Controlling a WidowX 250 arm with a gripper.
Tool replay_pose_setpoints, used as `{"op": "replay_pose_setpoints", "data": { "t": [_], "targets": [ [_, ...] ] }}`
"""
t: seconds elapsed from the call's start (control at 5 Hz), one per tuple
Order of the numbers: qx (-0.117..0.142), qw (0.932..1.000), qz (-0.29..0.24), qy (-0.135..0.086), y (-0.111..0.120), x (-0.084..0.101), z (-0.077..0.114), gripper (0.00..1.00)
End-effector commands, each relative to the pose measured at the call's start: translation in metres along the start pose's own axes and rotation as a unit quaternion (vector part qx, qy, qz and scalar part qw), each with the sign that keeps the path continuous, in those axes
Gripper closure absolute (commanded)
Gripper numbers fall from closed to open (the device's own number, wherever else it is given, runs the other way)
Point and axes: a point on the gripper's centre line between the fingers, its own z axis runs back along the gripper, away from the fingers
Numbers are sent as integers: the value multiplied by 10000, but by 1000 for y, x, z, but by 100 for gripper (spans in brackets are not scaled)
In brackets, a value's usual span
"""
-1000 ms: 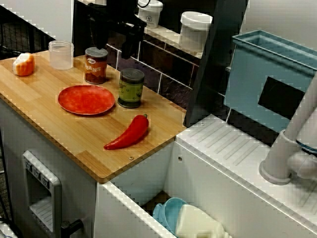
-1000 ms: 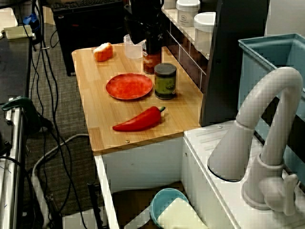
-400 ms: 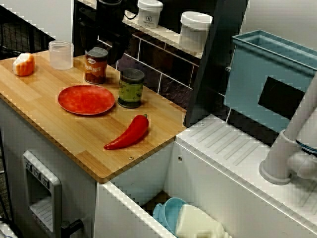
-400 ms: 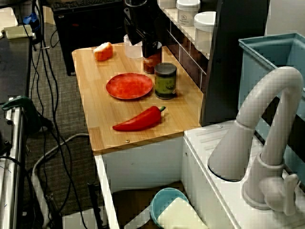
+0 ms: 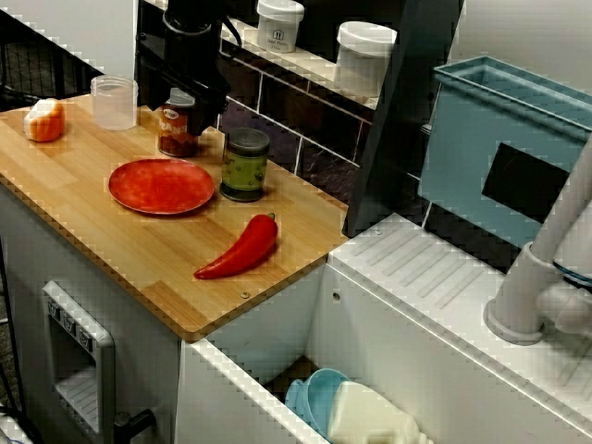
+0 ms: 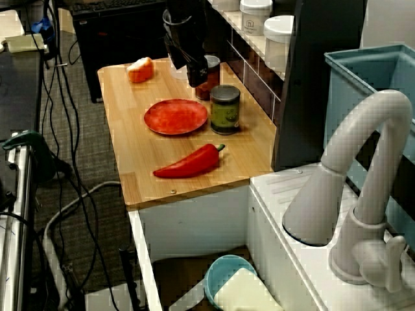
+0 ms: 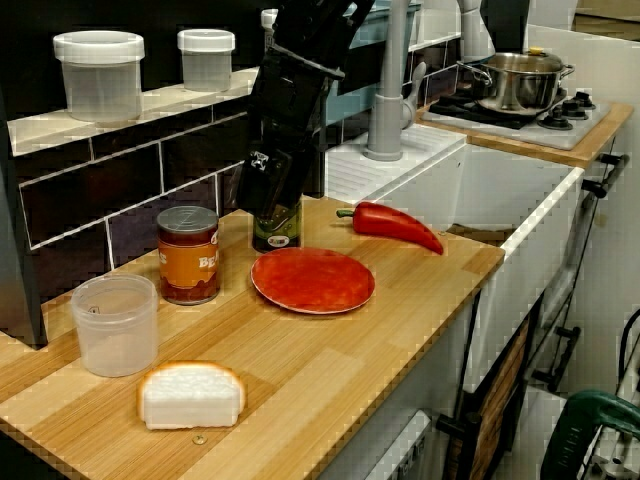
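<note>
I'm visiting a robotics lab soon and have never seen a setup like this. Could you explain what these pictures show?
A single black robot arm is working at a wooden kitchen counter. Three cameras catch the same moment: one looks down on the counter from the sink side, one looks past the white tap, and one looks along the counter from its far end.

The grasping part at the arm's tip is the gripper. It hangs low near the orange-labelled can and the green-labelled can, behind the red plate. It seems to hold nothing, and its jaws are wide open.

Also on the wood are a red pepper, a clear plastic cup and a piece of bread.
</note>
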Motion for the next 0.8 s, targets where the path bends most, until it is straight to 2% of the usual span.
{"op": "replay_pose_setpoints", "data": {
  "t": [0.0,0.4,0.6],
  "targets": [
    [147,9983,144,-543,20,20,24,0],
    [199,9962,176,-824,21,21,22,0],
    [204,9963,251,-802,19,24,20,0]
  ]
}}
